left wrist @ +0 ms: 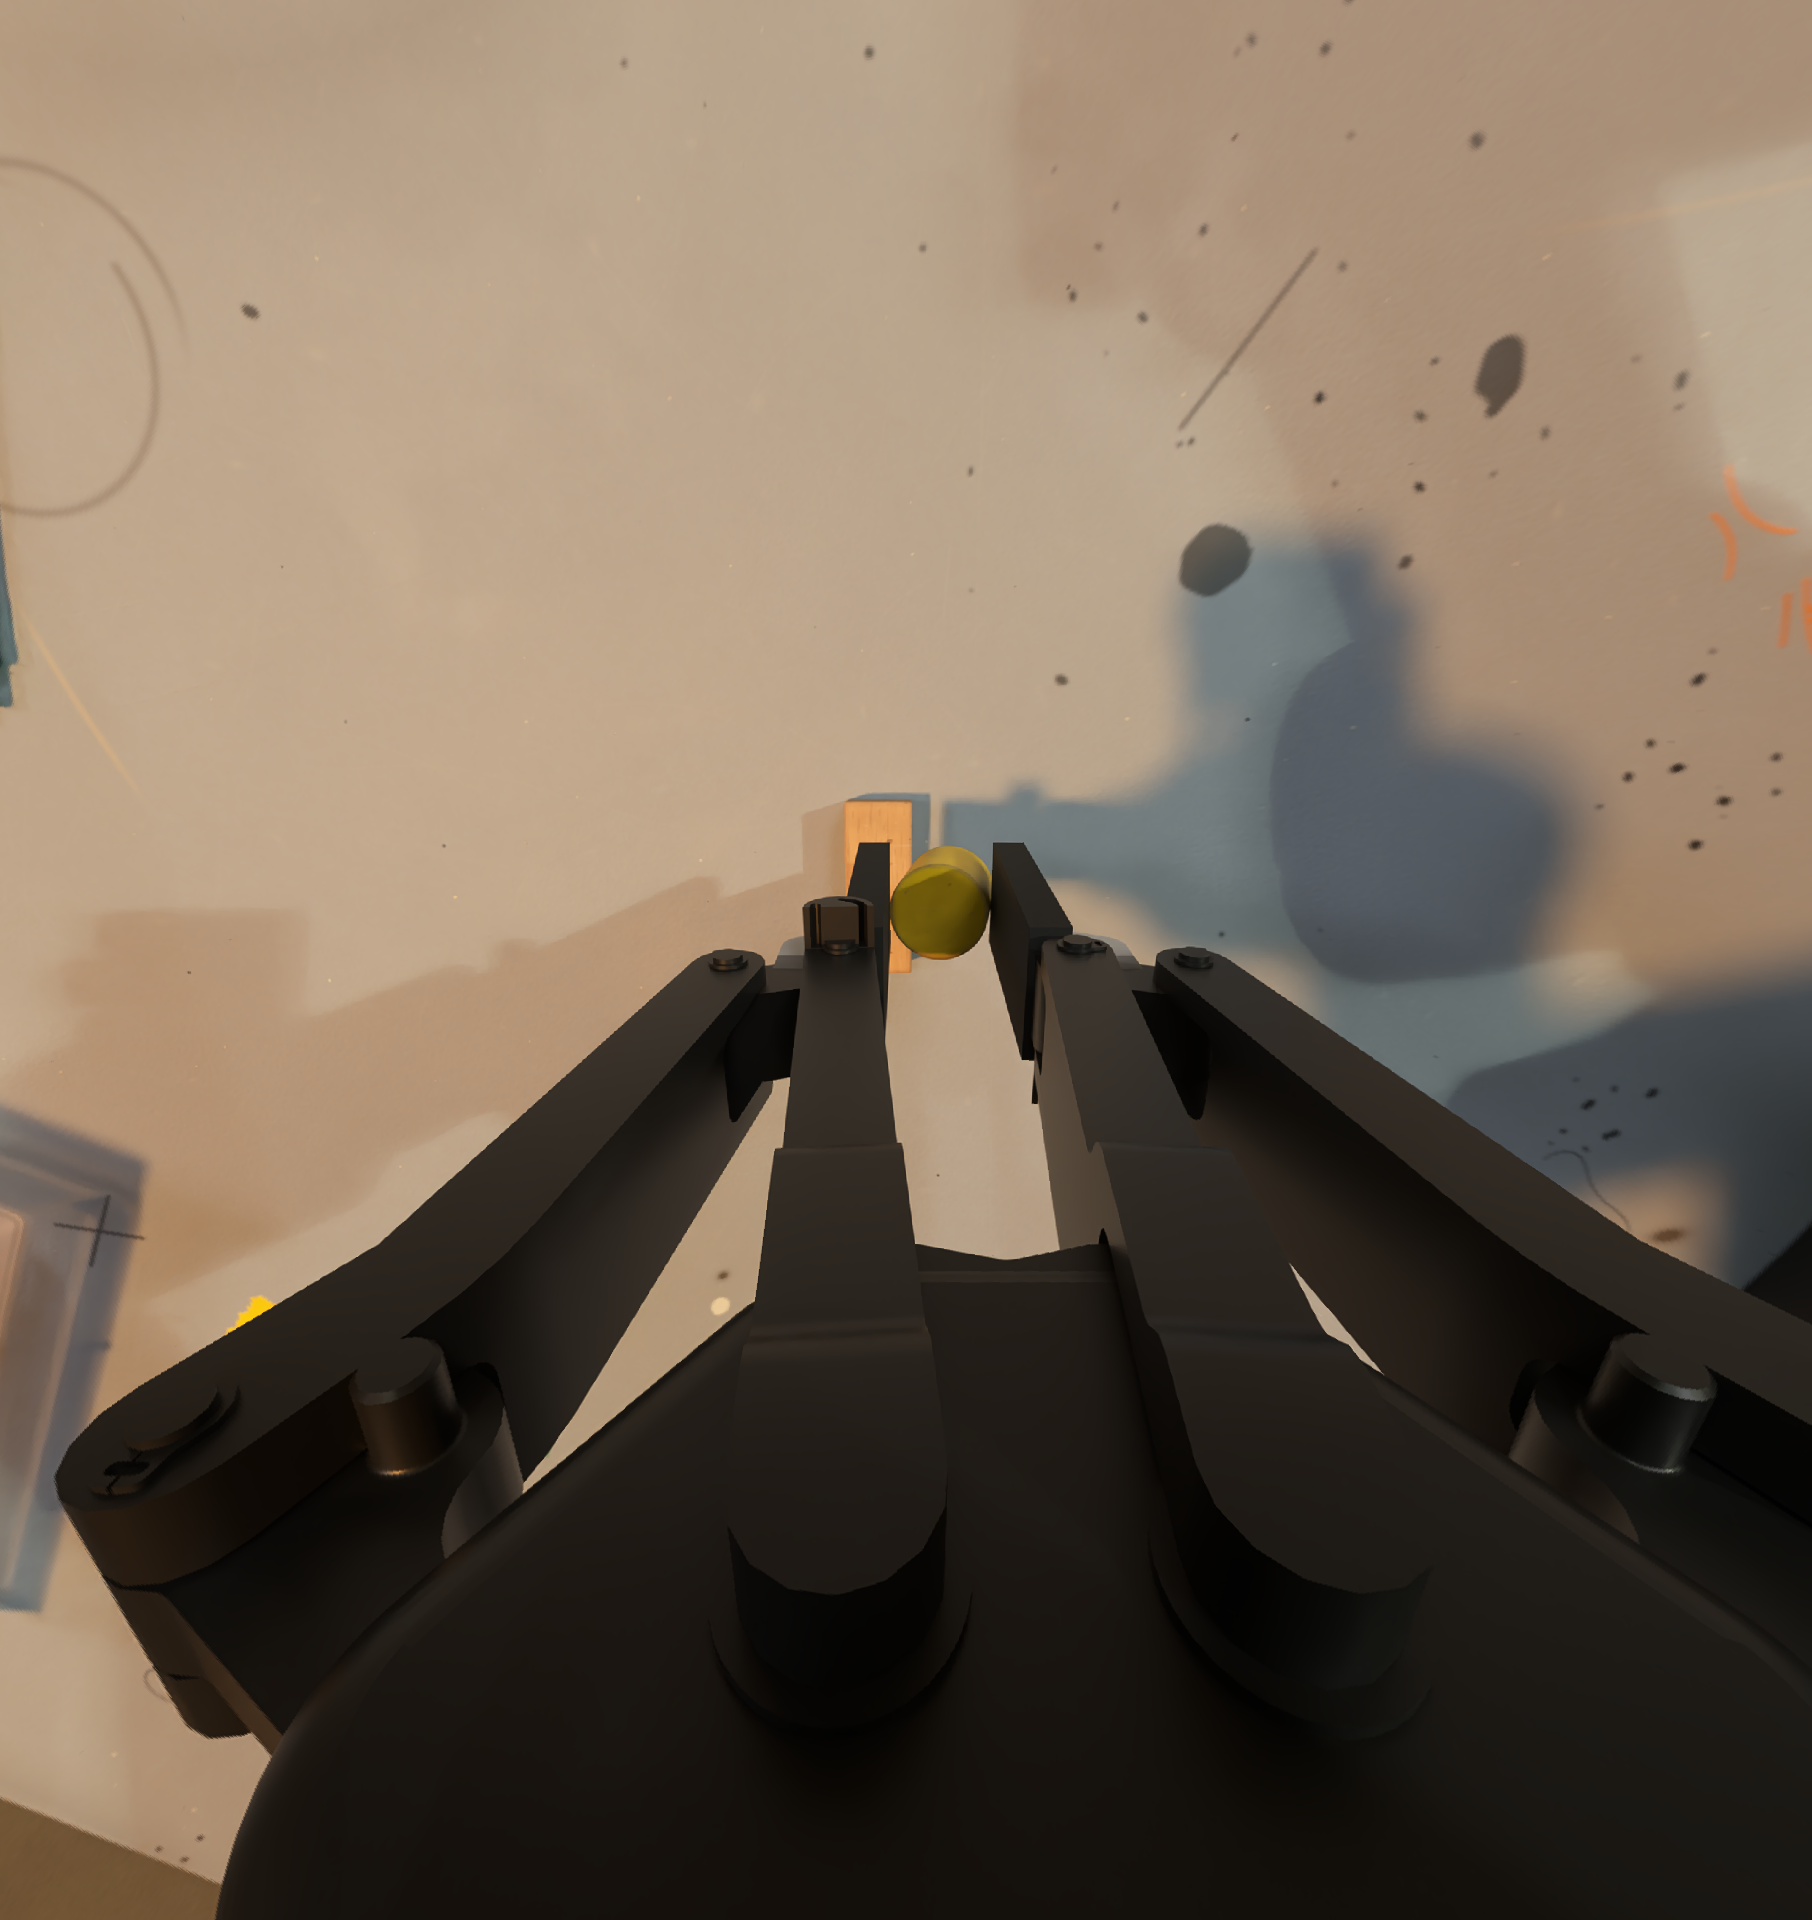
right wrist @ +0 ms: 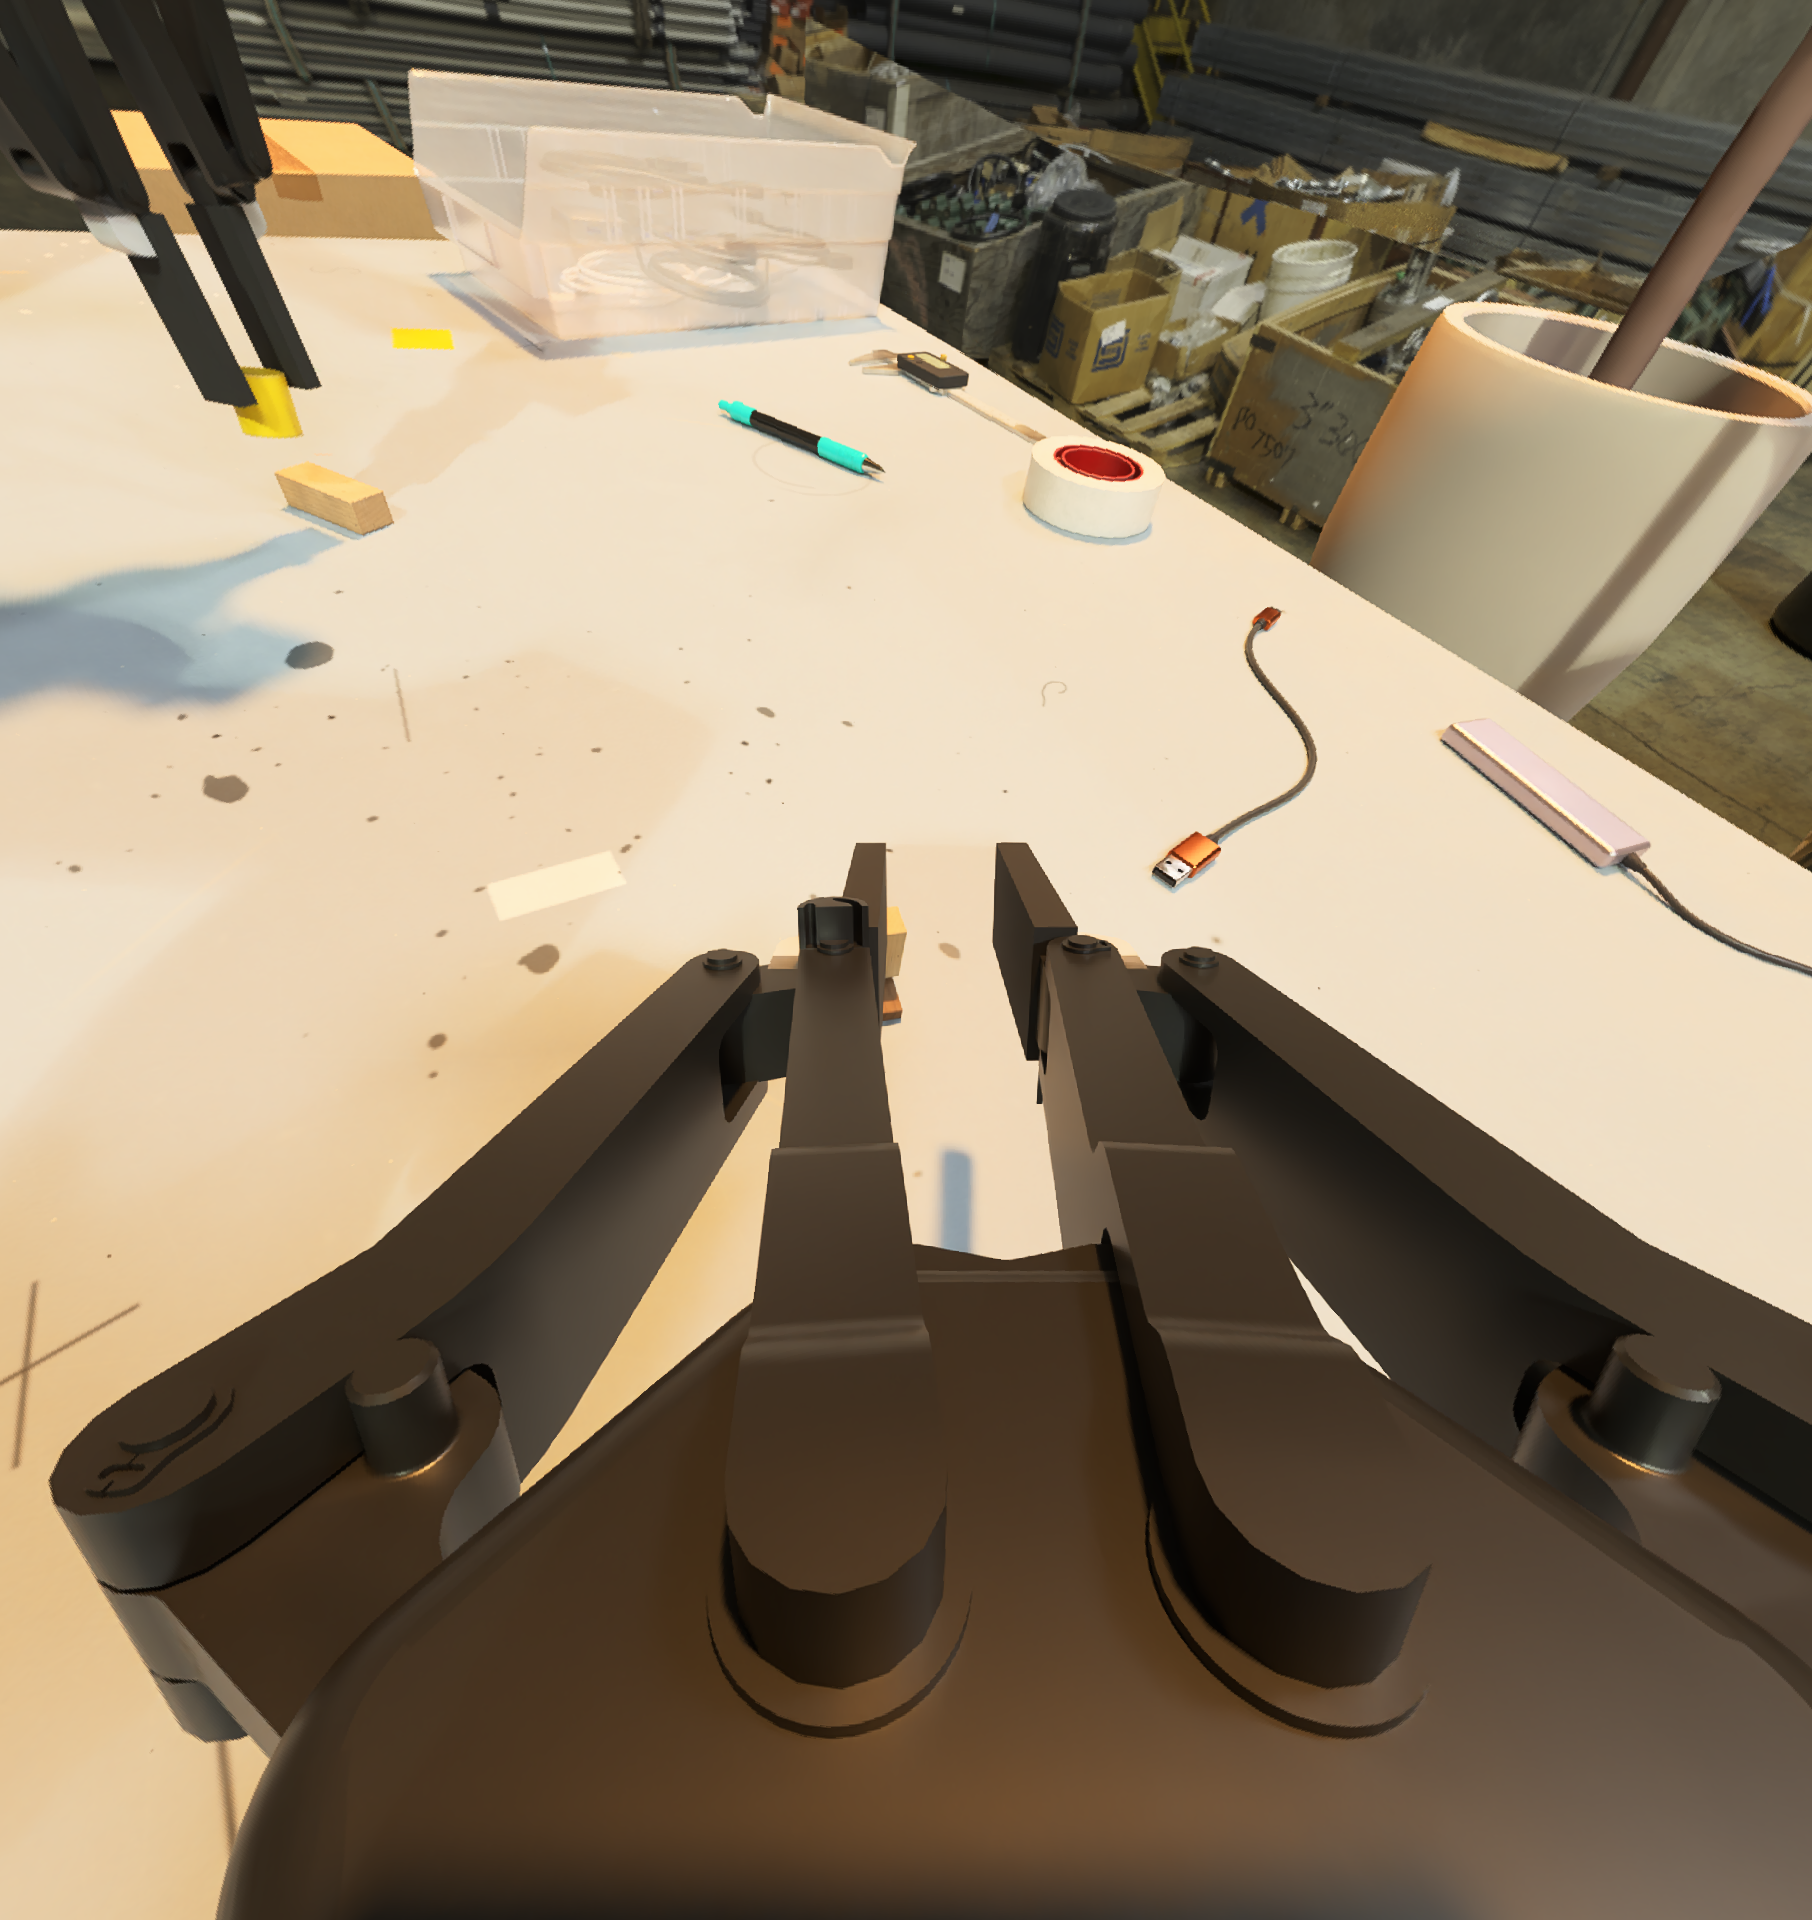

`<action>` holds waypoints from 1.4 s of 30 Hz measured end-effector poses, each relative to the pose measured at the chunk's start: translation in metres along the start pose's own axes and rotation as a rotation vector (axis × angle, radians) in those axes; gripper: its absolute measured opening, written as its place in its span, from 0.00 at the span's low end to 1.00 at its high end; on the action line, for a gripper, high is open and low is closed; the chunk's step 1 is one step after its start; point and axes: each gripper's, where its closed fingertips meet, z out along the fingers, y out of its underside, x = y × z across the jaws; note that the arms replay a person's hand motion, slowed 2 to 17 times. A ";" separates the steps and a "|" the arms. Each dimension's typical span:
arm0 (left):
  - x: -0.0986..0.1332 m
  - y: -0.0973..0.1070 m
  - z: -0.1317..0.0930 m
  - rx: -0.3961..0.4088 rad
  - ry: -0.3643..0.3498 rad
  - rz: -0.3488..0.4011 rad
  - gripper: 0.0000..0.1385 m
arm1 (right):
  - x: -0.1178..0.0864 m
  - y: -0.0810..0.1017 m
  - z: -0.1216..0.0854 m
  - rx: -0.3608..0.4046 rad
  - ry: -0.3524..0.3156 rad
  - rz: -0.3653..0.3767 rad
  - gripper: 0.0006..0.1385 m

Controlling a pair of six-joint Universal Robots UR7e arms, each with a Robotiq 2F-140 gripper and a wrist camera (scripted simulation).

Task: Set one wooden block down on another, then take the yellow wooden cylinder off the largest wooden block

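**Desk:** What do I see on the left arm's side?

**Operator:** I am looking down my left gripper (left wrist: 941, 883), which is clamped on the yellow wooden cylinder (left wrist: 940, 902). The cylinder sits squarely between the two fingertips, its round end facing my camera. Just behind the left finger (left wrist: 869, 878) lies a pale wooden block (left wrist: 879, 826) on the table (left wrist: 569, 520). In the right wrist view the same cylinder (right wrist: 270, 407) hangs above the table in that gripper (right wrist: 258, 390), clear of the block (right wrist: 334, 499), which lies just in front of it on the tabletop.

**Desk:** And farther right?

**Operator:** A teal-and-black pen (right wrist: 800, 437) lies mid-table, then a roll of white tape (right wrist: 1092, 486) with a red core, then an orange-tipped USB cable (right wrist: 1286, 748) and a flat pinkish hub (right wrist: 1546, 792) near the edge. A clear plastic bin (right wrist: 663, 208) stands at the far side.

**Desk:** Your right gripper?

**Operator:** My right gripper (right wrist: 941, 894) has its fingers parted with nothing between them. A small wooden block (right wrist: 894, 935) peeks out from behind the left finger, seemingly atop an orange-brown piece (right wrist: 891, 1006); most of both is hidden.
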 end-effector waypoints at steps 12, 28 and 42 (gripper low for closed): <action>0.011 -0.008 -0.054 0.089 0.075 0.005 0.19 | -0.002 -0.002 -0.004 0.025 -0.009 0.001 0.20; -0.019 -0.007 -0.071 0.117 -0.002 -0.106 0.19 | -0.005 -0.002 -0.003 0.049 -0.023 0.010 0.19; 0.011 -0.016 -0.039 0.091 0.069 -0.034 0.19 | -0.007 -0.002 -0.007 0.043 -0.021 -0.005 0.19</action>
